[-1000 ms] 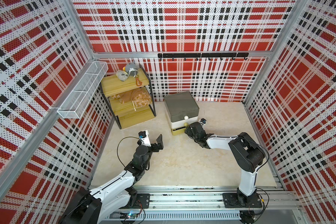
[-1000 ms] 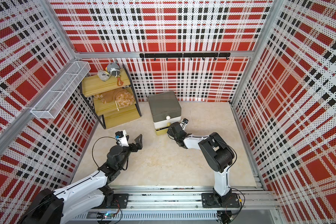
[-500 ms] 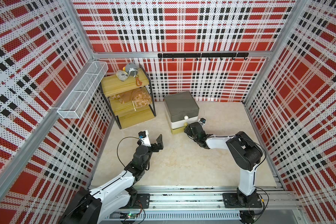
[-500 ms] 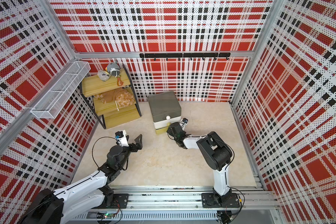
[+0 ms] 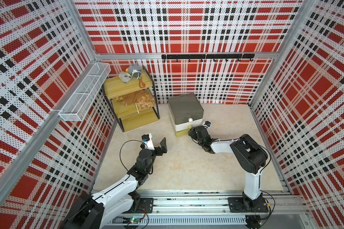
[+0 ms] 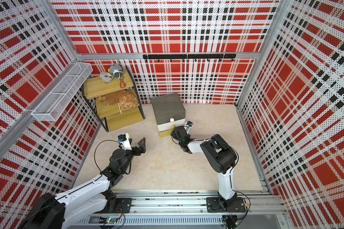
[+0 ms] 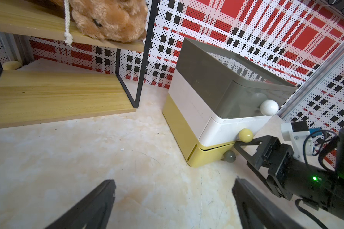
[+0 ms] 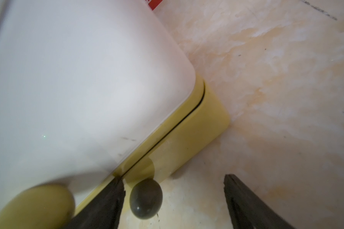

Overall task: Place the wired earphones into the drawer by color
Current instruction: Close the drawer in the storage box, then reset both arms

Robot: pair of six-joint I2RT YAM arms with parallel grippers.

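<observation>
Top views: in both top views the drawer [image 5: 185, 111] [image 6: 168, 105] stands upright, knobs [image 5: 190, 119] toward the right gripper [image 5: 191, 132] at its base. Left wrist: left gripper [image 7: 174, 181] released, well short of the drawer. Right wrist: right gripper spread around the lowest knob [image 8: 146, 198], unclenched.

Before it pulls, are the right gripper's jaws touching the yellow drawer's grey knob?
Apart. Right wrist view: grey knob sits between open jaws of the right gripper, gaps both sides.
</observation>
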